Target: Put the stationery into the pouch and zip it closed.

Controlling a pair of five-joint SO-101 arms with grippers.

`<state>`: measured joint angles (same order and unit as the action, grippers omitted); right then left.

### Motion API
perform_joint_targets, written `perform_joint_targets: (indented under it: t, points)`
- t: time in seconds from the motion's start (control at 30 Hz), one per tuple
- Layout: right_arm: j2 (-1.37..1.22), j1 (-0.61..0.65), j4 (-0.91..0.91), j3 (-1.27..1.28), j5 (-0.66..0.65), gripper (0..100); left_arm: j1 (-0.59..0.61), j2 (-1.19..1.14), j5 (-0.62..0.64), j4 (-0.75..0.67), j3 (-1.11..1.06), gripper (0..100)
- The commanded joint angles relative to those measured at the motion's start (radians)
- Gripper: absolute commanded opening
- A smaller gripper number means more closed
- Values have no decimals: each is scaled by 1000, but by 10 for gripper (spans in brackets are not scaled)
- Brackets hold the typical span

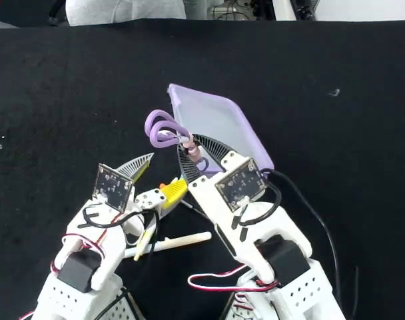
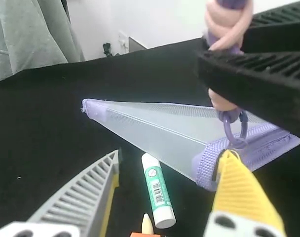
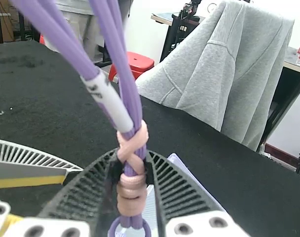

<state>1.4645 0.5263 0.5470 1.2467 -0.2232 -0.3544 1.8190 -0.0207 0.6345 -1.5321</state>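
On the counter the pouch has its cord at its near-left corner, clamped in the right gripper, the left gripper just left of that corner, a stick nearer still

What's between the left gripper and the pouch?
In the left wrist view, a white stick with a green label lies between the left gripper's open fingers, ending near the pouch; a pale pencil tip sits nearer the gripper.

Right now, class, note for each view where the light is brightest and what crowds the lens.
High view: even light, pale pouch stands out on the black table. Left wrist view: white wall brightest. Right wrist view: the purple strap crowds the lens.
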Motion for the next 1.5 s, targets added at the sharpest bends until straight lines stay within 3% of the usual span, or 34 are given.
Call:
perform_joint_targets:
  t: [0.0,0.27,0.43,0.67,0.87,1.07,1.37,1.47]
  points:
    - [25,-15,-26,-5,0,11,-12,-2,-15,-20,25,307]
    - [25,-15,-25,-5,0,11,-31,-2,-18,-26,8,307]
    - [25,-15,-23,-5,0,11,-30,-2,-98,-29,-24,306]
    - [25,-14,-23,-5,0,11,45,-3,-100,-130,-68,306]
    - [25,-12,-23,-5,3,11,47,-3,-101,-135,-85,302]
    - [25,-11,-21,-5,5,11,45,-3,-106,-141,-84,155]
    - [25,-14,-21,-5,5,11,7,-3,-106,-141,-85,144]
    - [25,-15,-21,-5,2,11,-16,-3,-106,-141,-85,81]
